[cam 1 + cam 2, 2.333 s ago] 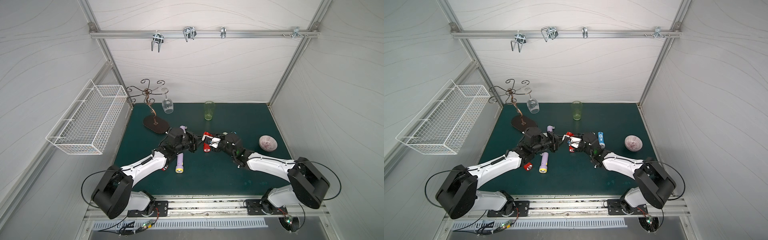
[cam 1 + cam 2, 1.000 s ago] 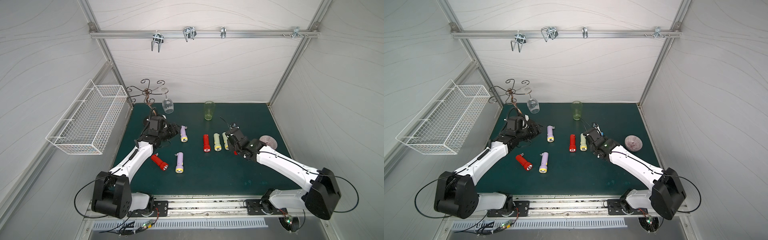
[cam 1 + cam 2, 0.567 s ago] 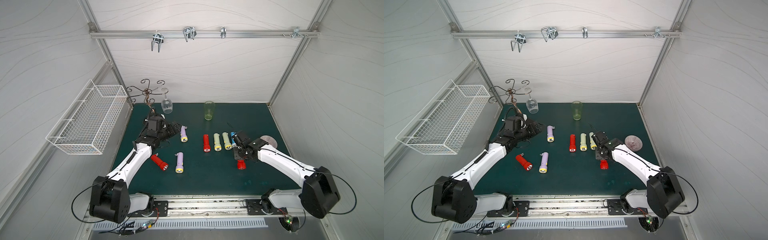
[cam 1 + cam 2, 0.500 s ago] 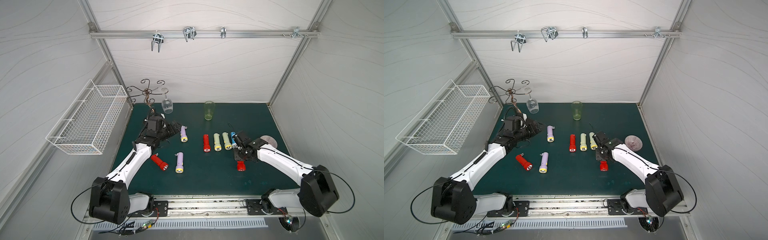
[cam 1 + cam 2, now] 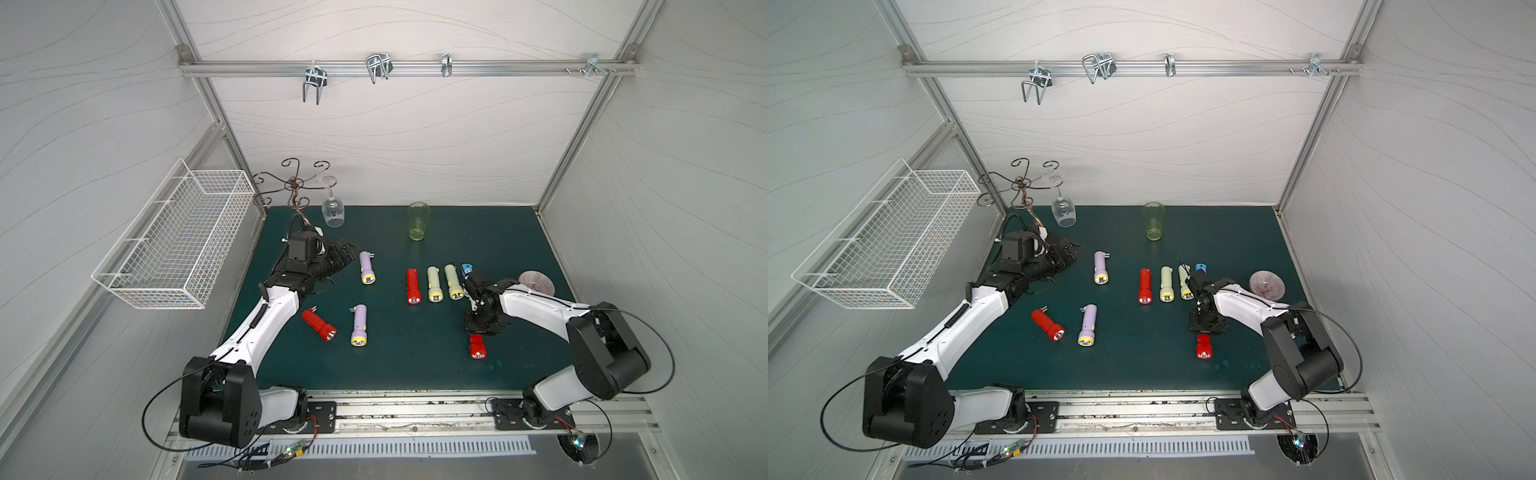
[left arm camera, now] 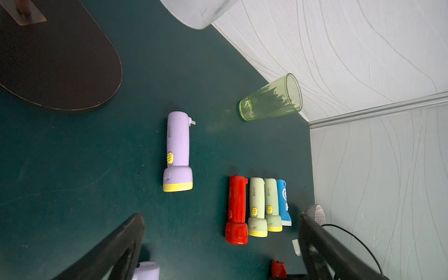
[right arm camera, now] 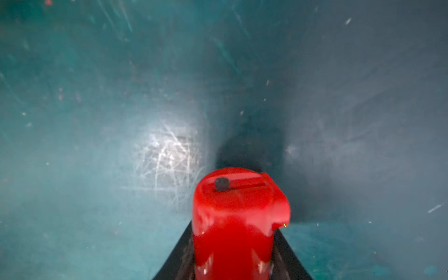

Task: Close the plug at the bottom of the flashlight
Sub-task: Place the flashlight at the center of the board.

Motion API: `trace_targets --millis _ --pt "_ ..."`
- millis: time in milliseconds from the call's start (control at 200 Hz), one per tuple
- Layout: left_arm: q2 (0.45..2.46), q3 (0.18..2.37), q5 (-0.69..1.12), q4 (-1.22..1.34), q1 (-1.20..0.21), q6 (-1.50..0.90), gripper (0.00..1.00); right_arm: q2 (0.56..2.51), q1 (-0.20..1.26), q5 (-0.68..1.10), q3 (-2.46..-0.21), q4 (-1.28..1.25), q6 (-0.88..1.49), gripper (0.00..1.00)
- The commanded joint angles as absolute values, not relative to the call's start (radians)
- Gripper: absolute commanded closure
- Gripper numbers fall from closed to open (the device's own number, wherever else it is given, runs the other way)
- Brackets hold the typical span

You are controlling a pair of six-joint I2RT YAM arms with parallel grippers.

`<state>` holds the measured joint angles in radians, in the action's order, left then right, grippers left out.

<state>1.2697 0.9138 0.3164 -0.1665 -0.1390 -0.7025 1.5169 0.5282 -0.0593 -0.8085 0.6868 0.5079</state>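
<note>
Right fingers [image 7: 181,260] are clamping a red flashlight [image 7: 232,228] over the scratched green bench [image 7: 97,121]; left fingers [image 6: 116,249] are gaping apart, white walls [image 5: 395,145] enclosing

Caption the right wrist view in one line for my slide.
Right gripper clamps a red flashlight, its butt end with a dark stud pointing out over the scuffed green mat.

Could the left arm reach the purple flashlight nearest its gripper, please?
Probably yes: the left gripper is open and empty, and that purple flashlight lies just ahead with nothing between them.
</note>
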Motion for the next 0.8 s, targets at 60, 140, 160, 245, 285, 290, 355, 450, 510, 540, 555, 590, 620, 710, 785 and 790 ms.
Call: trace_targets --millis 60,140,160,245,285,290,355,450,510,540,555,590,620,710,785,790 --pt "1.249 0.921 0.33 -0.114 -0.137 -0.709 0.01 1.559 0.518 -0.075 -0.788 0.658 0.519 0.96" --pt "1.25 0.92 0.33 -0.112 -0.137 -0.71 0.01 1.559 0.518 -0.08 -0.78 0.658 0.516 0.82" --pt "1.25 0.919 0.331 -0.112 -0.137 -0.71 0.01 1.559 0.518 -0.084 -0.779 0.659 0.514 0.71" --pt "1.248 0.916 0.331 -0.108 -0.137 -0.712 0.01 1.548 0.518 -0.091 -0.777 0.668 0.511 0.56" --pt "1.247 0.914 0.332 -0.106 -0.137 -0.713 0.01 1.538 0.518 -0.092 -0.777 0.672 0.509 0.51" --pt "1.247 0.914 0.332 -0.107 -0.137 -0.713 0.01 1.536 0.518 -0.092 -0.778 0.673 0.51 0.51" --pt "1.25 0.914 0.331 -0.104 -0.137 -0.711 0.01 1.518 0.518 -0.094 -0.783 0.682 0.51 0.39" --pt "1.253 0.914 0.329 -0.105 -0.137 -0.706 0.01 1.492 0.518 -0.098 -0.803 0.706 0.508 0.3" --pt "1.261 0.914 0.328 -0.108 -0.137 -0.699 0.01 1.478 0.518 -0.103 -0.822 0.728 0.501 0.23" --pt "1.265 0.913 0.323 -0.11 -0.137 -0.695 0.01 1.472 0.518 -0.11 -0.835 0.74 0.496 0.21" --pt "1.268 0.913 0.321 -0.111 -0.138 -0.692 0.01 1.47 0.518 -0.114 -0.841 0.747 0.492 0.19" --pt "1.275 0.915 0.312 -0.115 -0.14 -0.682 0.01 1.464 0.518 -0.125 -0.857 0.761 0.487 0.17" --pt "1.284 0.919 0.301 -0.124 -0.143 -0.669 0.01 1.458 0.518 -0.132 -0.872 0.771 0.482 0.14" --pt "1.317 0.946 0.27 -0.166 -0.157 -0.616 0.02 1.444 0.515 -0.144 -0.921 0.793 0.459 0.07" --pt "1.349 0.977 0.249 -0.208 -0.172 -0.573 0.02 1.431 0.513 -0.153 -0.959 0.792 0.437 0.01" --pt "1.351 0.979 0.248 -0.21 -0.174 -0.57 0.02 1.43 0.513 -0.153 -0.961 0.791 0.434 0.01"
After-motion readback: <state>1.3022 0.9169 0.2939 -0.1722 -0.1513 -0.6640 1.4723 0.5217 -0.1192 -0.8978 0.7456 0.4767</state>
